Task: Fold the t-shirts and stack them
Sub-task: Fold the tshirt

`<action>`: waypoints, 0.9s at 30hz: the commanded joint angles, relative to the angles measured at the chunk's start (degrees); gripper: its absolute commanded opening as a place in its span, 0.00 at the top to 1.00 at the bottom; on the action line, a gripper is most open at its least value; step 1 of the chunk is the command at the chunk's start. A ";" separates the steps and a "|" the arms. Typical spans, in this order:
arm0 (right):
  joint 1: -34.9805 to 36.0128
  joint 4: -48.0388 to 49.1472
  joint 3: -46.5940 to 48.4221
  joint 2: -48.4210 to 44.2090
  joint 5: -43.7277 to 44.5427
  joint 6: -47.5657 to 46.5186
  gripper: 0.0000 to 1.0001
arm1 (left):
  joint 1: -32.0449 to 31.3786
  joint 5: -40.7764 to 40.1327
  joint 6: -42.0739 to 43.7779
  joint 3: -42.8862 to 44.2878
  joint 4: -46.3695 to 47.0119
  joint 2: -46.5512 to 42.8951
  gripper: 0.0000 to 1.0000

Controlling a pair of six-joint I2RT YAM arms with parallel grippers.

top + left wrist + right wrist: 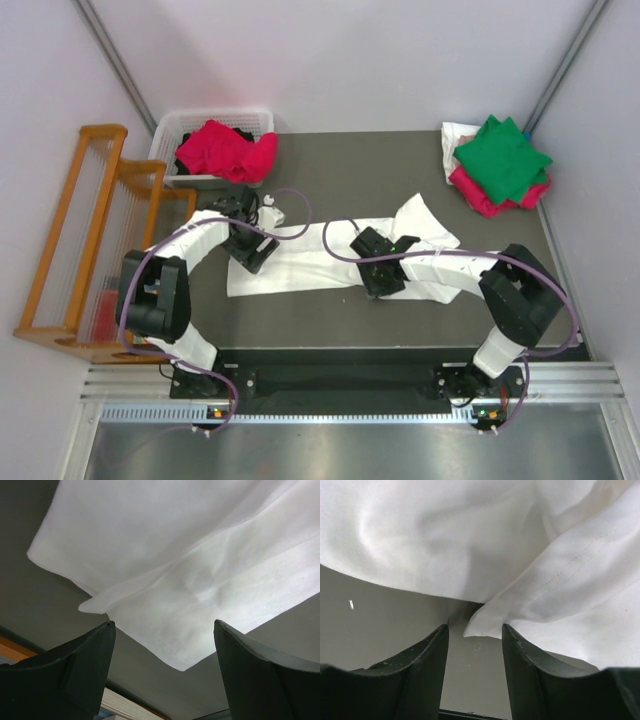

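1. The large white t-shirt (320, 255) lies on the dark surface (350, 170), near the middle. It is folded into a long band that runs from left to right, and one loose flap sticks out toward the far right.
2. The left tool (163, 624) is over the left end of this band. Its fingers (90, 665) are spread wide and hold nothing. In the left wrist view a corner of the white cloth points into the gap between them, but whether it touches them cannot be told.
3. The right tool (475, 627) is over the right part of the band. Its fingers (427, 665) are parted, less widely than the left pair, and grip nothing. In the right wrist view a hemmed edge of the cloth ends just ahead of the gap, and rumpled folds lie beyond it.
4. A stack sits at the far right corner of the surface. A folded green t-shirt (500, 155) is on top, a crimson-pink t-shirt (480, 195) is under it, and white cloth (455, 140) shows at the stack's left edge.
5. A white slotted basket (215, 118) stands at the far left corner. An unfolded crimson-pink shirt (225, 150) is heaped in it and spills over its right rim, with something dark beside it.
6. A wooden rack (95, 230) stands to the left of the surface, beside the left arm.
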 commanded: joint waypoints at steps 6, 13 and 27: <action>-2.24 1.56 1.10 -0.57 1.23 -1.58 0.72 | -0.14 -1.16 0.97 -2.16 1.32 -4.00 0.16; -2.51 1.65 0.48 -0.48 1.14 -1.40 0.87 | -0.23 -1.77 1.15 -2.52 1.41 -4.88 0.16; -13.04 -12.67 14.27 -11.02 10.99 -5.00 1.00 | -0.14 -2.48 1.33 -3.74 1.94 -5.23 0.16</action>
